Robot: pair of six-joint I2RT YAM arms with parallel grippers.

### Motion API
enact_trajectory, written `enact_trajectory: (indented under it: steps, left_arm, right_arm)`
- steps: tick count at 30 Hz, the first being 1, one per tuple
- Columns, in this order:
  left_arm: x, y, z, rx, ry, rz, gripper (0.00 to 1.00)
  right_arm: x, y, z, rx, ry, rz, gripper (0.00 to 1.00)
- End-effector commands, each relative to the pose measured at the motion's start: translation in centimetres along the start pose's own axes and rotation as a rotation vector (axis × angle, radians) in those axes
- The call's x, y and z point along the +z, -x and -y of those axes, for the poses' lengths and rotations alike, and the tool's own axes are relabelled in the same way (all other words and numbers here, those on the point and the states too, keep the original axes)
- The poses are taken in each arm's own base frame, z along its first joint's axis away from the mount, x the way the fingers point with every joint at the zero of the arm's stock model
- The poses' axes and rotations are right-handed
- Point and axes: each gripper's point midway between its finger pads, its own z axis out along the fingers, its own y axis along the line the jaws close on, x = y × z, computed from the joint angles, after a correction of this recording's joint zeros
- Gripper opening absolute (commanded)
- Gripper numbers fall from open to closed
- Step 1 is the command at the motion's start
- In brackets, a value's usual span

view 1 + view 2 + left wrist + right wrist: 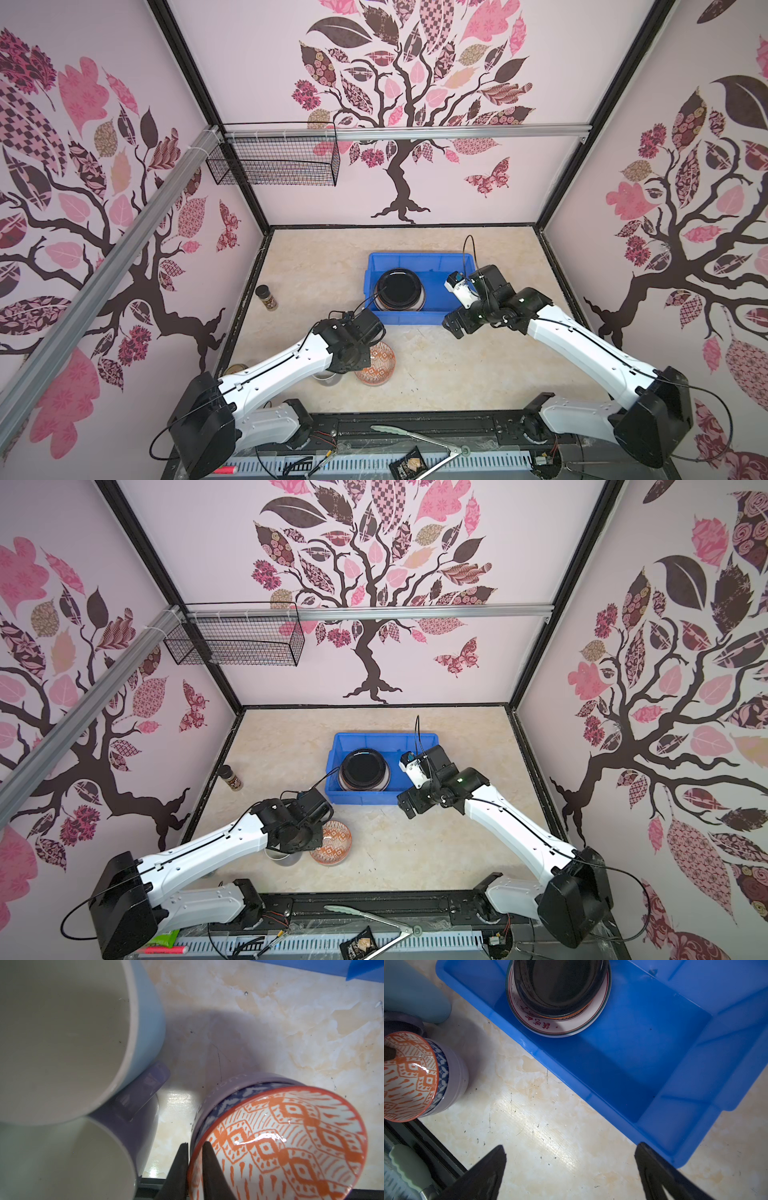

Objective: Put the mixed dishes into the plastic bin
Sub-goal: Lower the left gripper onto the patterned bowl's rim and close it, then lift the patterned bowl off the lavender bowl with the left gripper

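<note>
My left gripper (195,1145) is shut on the rim of the orange-white patterned bowl (291,1136), one finger inside and one outside. The bowl (377,365) sits nested on a blue-patterned bowl (442,1064) and a grey one, at the front left of the table. Two mugs stand close beside it: a pale-blue one (149,1022) and a second one (133,1126). The blue plastic bin (415,261) holds a stack of plates with the black plate (398,288) on top and a white one (571,1026) below. My right gripper (570,1159) hangs open over bare table at the bin's front right corner (455,326).
A dark-lidded spice jar (266,297) stands near the left wall. A black wire basket (274,160) hangs from the rail at the back left. Tongs (415,438) lie on the front ledge. The right half of the bin (654,1053) holds nothing.
</note>
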Motion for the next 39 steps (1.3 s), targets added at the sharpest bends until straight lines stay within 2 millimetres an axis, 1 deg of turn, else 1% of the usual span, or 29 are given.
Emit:
enact_trajectory:
  steps: [1,3,8,18,22,32,39]
  left_arm:
    - [-0.9,1.2,0.9,-0.010,-0.036,0.036,0.13]
    - [-1.0,1.2,0.8,-0.010,-0.037,0.036,0.11]
    - [-1.5,1.4,0.9,-0.010,-0.050,0.048,0.00]
    - [-2.2,1.7,1.0,-0.011,-0.069,0.062,0.00]
    - [-2.9,2.2,1.2,-0.017,-0.100,0.091,0.00]
    - [-5.6,4.2,2.3,0.010,-0.153,0.148,0.00]
    - [-8.0,5.8,3.0,0.022,-0.181,0.198,0.00]
  right_arm:
    - [-0.1,-0.2,0.3,-0.003,-0.021,-0.006,1.00]
    - [-0.1,-0.2,0.4,-0.003,-0.026,-0.005,1.00]
    - [-0.2,-0.1,0.5,-0.003,-0.032,-0.003,1.00]
    - [-0.3,-0.1,0.7,-0.005,-0.043,-0.002,1.00]
    - [-0.3,0.0,0.7,-0.007,-0.045,-0.002,1.00]
    - [-0.1,0.0,0.9,-0.006,-0.055,-0.007,1.00]
    - [-0.2,0.1,1.0,-0.011,-0.062,-0.006,1.00]
